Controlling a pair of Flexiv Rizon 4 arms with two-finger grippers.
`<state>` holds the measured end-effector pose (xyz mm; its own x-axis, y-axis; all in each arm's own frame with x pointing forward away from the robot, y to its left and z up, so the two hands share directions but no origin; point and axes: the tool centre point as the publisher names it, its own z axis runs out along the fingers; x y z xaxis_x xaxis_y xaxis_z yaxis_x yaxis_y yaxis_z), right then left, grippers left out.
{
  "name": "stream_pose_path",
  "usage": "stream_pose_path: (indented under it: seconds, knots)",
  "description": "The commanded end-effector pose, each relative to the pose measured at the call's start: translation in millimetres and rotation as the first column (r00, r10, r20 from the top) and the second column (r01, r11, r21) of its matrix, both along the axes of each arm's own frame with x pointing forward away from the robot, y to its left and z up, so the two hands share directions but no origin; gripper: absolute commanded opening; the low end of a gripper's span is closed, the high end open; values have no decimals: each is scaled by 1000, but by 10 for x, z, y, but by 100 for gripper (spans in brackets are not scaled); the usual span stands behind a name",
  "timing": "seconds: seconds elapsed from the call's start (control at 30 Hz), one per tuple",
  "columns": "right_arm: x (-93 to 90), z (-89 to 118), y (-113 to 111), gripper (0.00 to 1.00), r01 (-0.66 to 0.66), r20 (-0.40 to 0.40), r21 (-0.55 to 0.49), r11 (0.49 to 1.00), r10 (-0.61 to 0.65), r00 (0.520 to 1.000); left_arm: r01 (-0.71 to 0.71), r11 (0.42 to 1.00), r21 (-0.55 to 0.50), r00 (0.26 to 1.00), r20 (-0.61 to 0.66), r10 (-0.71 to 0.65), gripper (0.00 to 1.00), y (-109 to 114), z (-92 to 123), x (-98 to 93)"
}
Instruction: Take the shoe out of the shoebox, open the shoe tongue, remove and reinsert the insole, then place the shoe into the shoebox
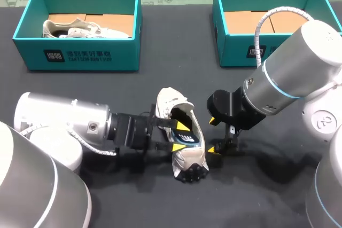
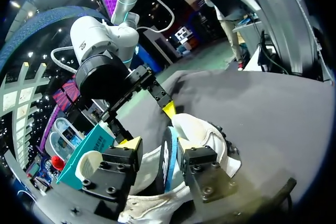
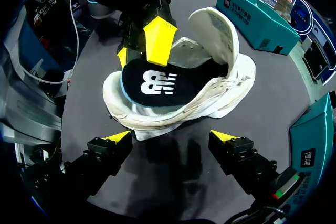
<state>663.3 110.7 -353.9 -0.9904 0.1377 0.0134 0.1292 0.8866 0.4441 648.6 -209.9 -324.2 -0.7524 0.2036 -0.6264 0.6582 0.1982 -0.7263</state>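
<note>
Shoe stood upright on the dark matte table, between the grippers, outside both teal cardboard boxes. White mesh upper, lugged black sole, rounded tongue folded back. Flat black insole with blue edge sat in the opening. Left gripper was clamped on the insole, one yellow tip on each face. Right gripper was spread wide and held nothing, just beside the shoe. Second shoe lay in the left box; right box showed bare brown flaps.
</note>
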Motion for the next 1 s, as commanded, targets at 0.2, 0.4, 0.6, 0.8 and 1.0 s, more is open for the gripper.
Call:
stream_pose_path:
  seconds: [0.2,0.4,0.6,0.8,1.0]
  knots:
    - [-15,-6,-5,100,1,2,0,1000,-1,1000,68,993,92,998,-19,-66,45,170,138,-11]
    - [-3,90,-177,100,20,3,-2,1000,-20,1000,121,977,177,993,-26,-119,47,283,227,-53]
    - [-15,254,-471,100,37,11,-12,999,-36,999,176,951,254,984,-45,-170,49,440,335,-68]
    - [-11,292,-725,100,21,7,-8,1000,-21,1000,265,900,345,964,-65,-258,54,563,502,-102]
    - [-11,292,-725,100,21,7,-8,1000,-21,1000,360,813,458,928,-84,-363,58,696,687,-87]
